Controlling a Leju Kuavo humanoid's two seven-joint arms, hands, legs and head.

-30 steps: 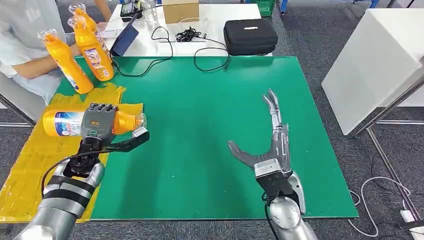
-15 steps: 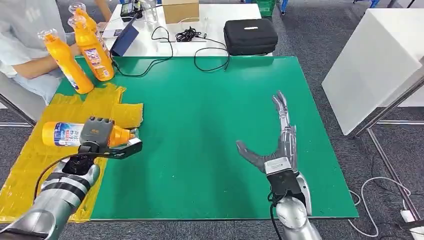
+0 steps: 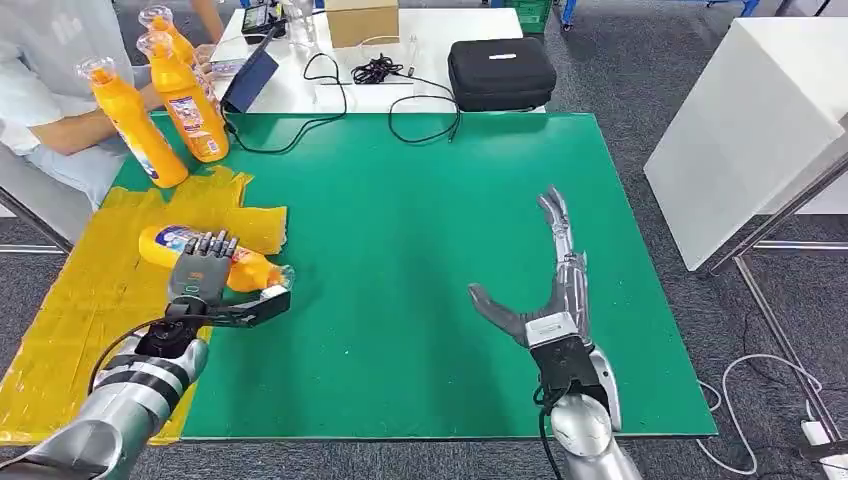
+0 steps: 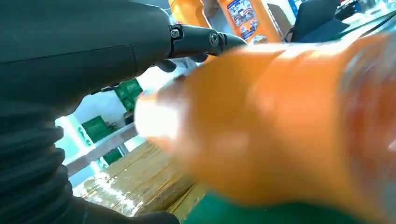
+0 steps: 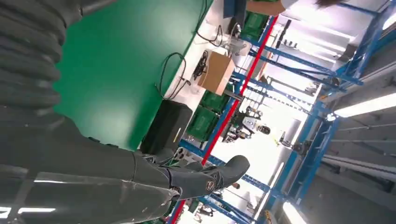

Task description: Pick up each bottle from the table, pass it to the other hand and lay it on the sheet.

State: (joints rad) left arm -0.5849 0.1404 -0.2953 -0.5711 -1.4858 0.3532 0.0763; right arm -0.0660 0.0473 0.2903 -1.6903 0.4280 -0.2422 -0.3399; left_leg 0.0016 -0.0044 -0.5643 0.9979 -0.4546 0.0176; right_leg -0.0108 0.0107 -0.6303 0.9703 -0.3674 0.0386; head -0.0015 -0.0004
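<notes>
Since half a second ago the bottle [image 3: 205, 258] has tipped from a level lie to a slant, its base now up on the yellow sheet [image 3: 90, 300] and its capped neck pointing down toward the green mat [image 3: 420, 260]. The left hand [image 3: 205, 280] has gone with it and its fingers have loosened: they lie spread over the top of the bottle's body, with the thumb stretched out below the neck on the mat side. Whether the hand still grips the bottle or merely rests on it cannot be told from the head view; the left wrist view shows the bottle [image 4: 280, 121] only as an orange blur just beside the hand [image 4: 196, 42].

The bottle lies mostly on the sheet, with its neck end at the sheet's edge where it meets the mat.

The right hand [image 3: 545, 290] has hardly shifted. It hangs over the mat well apart from the bottle, fingers straight and spread, thumb out to the side, holding nothing; the right wrist view shows the same hand [image 5: 205, 179] unoccupied.

At the far left corner, three more orange bottles [image 3: 165, 100] stand upright, near a seated person's arm [image 3: 60, 125]. Beyond the mat, a white table [image 3: 400, 60] carries a black case [image 3: 500, 72], a cardboard box [image 3: 361, 20] and black cables [image 3: 375, 70].
</notes>
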